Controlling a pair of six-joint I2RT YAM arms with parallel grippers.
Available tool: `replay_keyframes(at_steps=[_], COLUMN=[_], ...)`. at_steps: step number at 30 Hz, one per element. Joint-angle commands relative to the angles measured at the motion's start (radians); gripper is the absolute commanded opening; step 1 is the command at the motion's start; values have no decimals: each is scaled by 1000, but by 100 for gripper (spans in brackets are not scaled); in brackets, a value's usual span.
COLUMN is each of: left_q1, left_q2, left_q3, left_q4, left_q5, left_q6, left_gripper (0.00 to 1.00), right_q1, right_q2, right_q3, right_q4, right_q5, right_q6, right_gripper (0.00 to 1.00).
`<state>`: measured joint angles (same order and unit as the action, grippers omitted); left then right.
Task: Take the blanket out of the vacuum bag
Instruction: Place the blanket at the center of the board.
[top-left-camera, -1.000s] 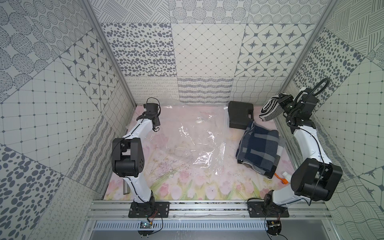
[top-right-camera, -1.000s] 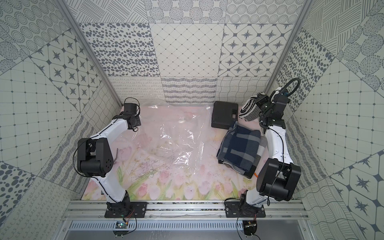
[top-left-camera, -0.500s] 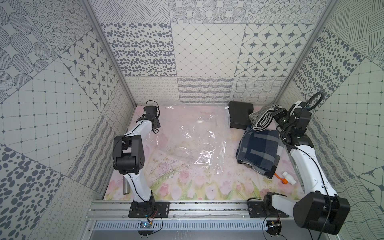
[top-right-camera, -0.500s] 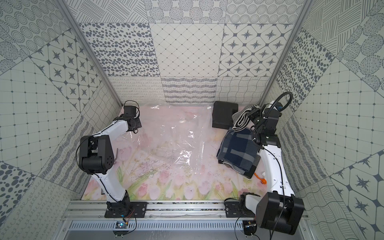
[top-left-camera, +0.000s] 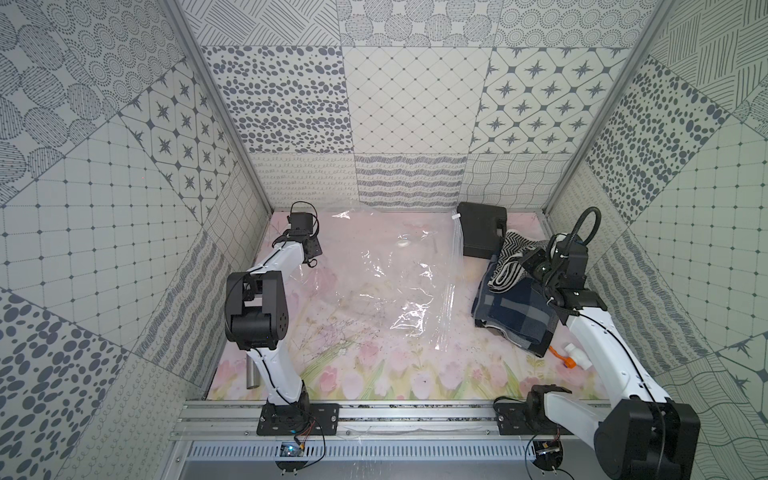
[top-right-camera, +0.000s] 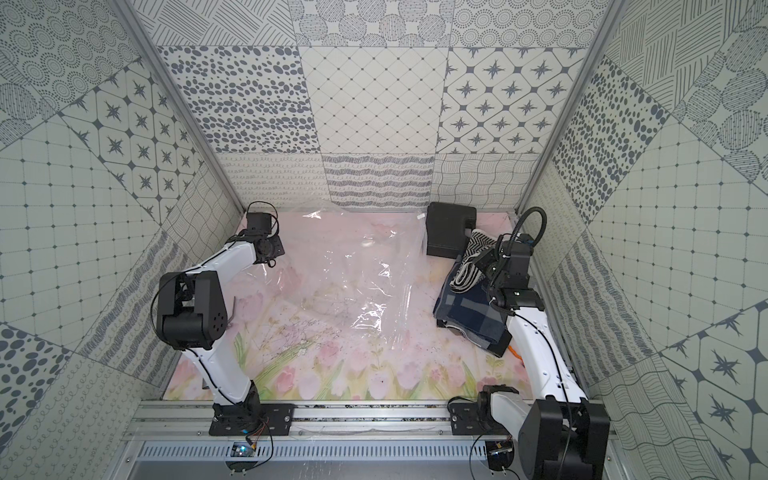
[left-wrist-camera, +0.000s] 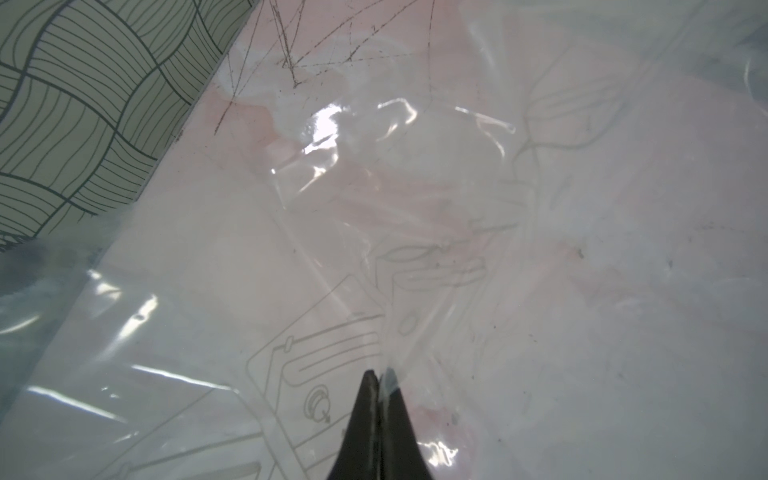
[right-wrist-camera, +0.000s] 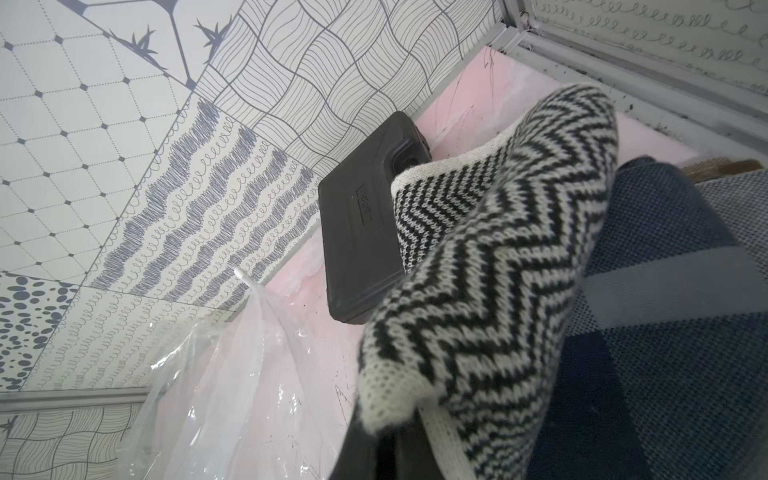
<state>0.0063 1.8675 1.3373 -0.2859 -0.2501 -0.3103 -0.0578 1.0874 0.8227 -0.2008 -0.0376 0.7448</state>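
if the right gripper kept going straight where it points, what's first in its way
Beyond the zigzag blanket it holds, the right gripper would likely meet the black case first, though depth is unclear.

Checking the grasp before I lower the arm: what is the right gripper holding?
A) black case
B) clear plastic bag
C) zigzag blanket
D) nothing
C: in the right wrist view the right gripper is shut on the edge of the zigzag blanket, which hangs over the navy blanket.

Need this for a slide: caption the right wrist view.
Right gripper shut on the zigzag-knit blanket, over a navy blanket, vacuum bag alongside.
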Motion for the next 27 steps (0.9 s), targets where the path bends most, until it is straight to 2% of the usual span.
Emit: replay_keyframes(at_steps=[1, 10, 22, 27], left_q1=[2, 3, 2, 1], left_q2=[-4, 10, -3, -10], left_q3=[0, 8, 0, -7], left_q4=[19, 12, 14, 15], left_q5=[22, 40, 72, 75], left_q6=[-6, -6, -17, -17], left_gripper=[0, 0, 0, 0], right_q1=[9, 34, 35, 32], right_q2=[-61, -203, -294, -313], right_q3=[21, -22, -105, -100], right_q4=[-53, -194, -286, -385], right_q5=[36, 78, 102, 155], right_q6=[21, 69, 94, 111], right_gripper=[0, 0, 0, 0])
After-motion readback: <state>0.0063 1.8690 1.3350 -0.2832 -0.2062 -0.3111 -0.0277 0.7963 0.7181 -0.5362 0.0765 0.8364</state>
